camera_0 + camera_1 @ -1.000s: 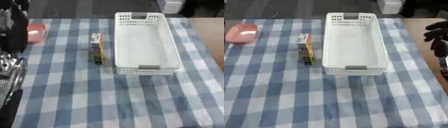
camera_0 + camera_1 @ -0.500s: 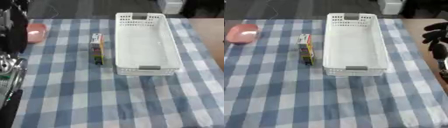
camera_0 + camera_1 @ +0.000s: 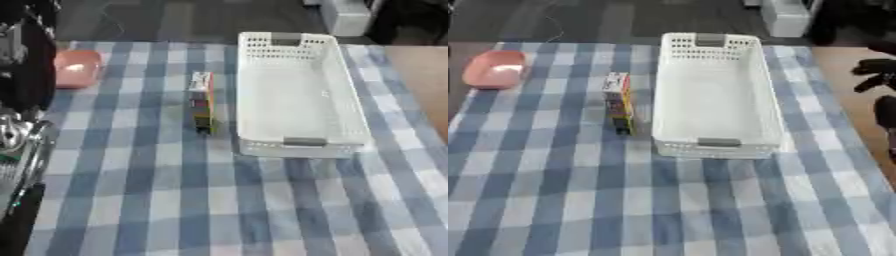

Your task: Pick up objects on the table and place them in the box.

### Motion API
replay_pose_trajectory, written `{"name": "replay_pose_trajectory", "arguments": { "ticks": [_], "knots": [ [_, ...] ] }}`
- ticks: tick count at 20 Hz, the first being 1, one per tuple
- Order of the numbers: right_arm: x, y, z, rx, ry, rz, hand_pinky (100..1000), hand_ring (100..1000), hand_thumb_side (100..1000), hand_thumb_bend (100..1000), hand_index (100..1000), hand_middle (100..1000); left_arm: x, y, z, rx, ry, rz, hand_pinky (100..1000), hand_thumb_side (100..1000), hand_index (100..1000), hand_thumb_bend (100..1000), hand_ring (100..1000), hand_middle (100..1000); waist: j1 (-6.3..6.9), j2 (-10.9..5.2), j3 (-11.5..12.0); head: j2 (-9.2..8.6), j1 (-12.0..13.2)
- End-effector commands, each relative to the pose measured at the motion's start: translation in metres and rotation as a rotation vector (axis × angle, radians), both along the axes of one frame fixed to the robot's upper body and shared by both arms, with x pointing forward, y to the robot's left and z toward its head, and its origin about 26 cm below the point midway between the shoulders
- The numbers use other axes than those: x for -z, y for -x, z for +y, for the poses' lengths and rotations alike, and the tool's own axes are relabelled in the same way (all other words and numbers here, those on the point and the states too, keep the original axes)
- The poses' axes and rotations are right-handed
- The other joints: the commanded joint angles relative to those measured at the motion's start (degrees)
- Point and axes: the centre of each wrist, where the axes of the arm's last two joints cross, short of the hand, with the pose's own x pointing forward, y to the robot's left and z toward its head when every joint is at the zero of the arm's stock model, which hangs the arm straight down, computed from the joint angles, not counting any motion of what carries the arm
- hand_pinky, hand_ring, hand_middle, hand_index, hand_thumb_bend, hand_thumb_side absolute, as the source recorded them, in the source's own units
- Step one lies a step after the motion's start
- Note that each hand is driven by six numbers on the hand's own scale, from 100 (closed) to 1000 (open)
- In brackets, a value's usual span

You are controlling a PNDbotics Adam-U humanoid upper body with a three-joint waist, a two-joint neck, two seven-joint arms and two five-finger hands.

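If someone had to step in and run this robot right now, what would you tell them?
Right robot hand: at the right edge beside the table, holding nothing; fingers unclear.
Left robot hand: not clearly seen; only the arm shows at the left edge.
White box: on the checked tablecloth, empty.
Colourful slim box: standing just left of the white box.
Pink item: far left corner.
Done: nothing placed. Left: both items.

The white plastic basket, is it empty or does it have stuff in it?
Empty: the white plastic basket shows only its bare white floor; the colourful narrow box stands outside, left of it.
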Motion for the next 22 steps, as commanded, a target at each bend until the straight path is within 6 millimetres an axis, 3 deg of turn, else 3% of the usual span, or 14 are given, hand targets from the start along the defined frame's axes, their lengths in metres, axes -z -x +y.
{"name": "replay_pose_trajectory", "arguments": {
  "ticks": [1, 9, 11, 12, 13, 16, 18, 19, 22],
  "knots": [
    [-0.019, 0.000, -0.008, 0.012, 0.017, -0.005, 827, 799, 893, 575, 767, 850, -0.012, 0.002, 0.004, -0.007, -0.021, -0.036, 1000, 1000, 871, 531, 790, 990, -0.16, -0.78, 0.10, 0.09, -0.10],
    [-0.033, 0.000, -0.015, -0.023, 0.073, 0.046, 826, 815, 888, 567, 783, 855, -0.011, 0.002, 0.003, -0.006, -0.030, -0.023, 1000, 1000, 871, 526, 788, 992, -0.49, -1.02, -0.13, 0.15, -1.11],
    [-0.029, 0.002, -0.015, -0.022, 0.050, 0.057, 777, 788, 885, 543, 776, 853, -0.013, 0.002, 0.005, -0.018, -0.050, -0.010, 1000, 1000, 872, 518, 787, 992, -0.51, -1.29, -0.57, 0.32, -1.70],
    [-0.026, 0.003, -0.015, -0.024, 0.037, 0.061, 714, 738, 893, 560, 760, 841, -0.015, 0.002, 0.008, -0.028, -0.073, -0.001, 1000, 1000, 882, 462, 792, 992, -0.45, -1.46, -0.75, 0.45, -1.68],
    [-0.023, 0.003, -0.015, -0.028, 0.013, 0.056, 657, 715, 881, 512, 752, 833, -0.018, 0.002, 0.011, -0.034, -0.127, -0.001, 1000, 1000, 886, 504, 794, 990, -0.21, -1.71, -0.96, 0.34, -1.19],
    [-0.014, 0.002, -0.008, -0.057, -0.074, 0.023, 586, 659, 876, 481, 734, 811, -0.030, 0.001, 0.023, -0.031, -0.284, -0.017, 988, 972, 889, 517, 778, 962, 0.37, -2.22, -1.49, 0.11, 0.11],
    [-0.009, 0.001, -0.002, -0.092, -0.139, -0.013, 482, 614, 867, 452, 713, 782, -0.036, -0.002, 0.031, -0.020, -0.373, -0.036, 945, 946, 902, 556, 778, 944, 0.79, -2.49, -1.89, 0.10, 0.82],
    [-0.008, 0.000, 0.000, -0.109, -0.167, -0.036, 453, 602, 864, 443, 707, 772, -0.040, -0.005, 0.035, -0.018, -0.427, -0.058, 941, 939, 901, 611, 776, 936, 1.00, -2.62, -2.11, 0.22, 1.14],
    [-0.009, -0.003, 0.004, -0.140, -0.241, -0.110, 393, 564, 857, 417, 682, 730, -0.044, -0.016, 0.049, -0.026, -0.592, -0.095, 926, 942, 906, 637, 775, 911, 1.45, -2.88, -2.85, 0.85, 2.10]
  ]
}}
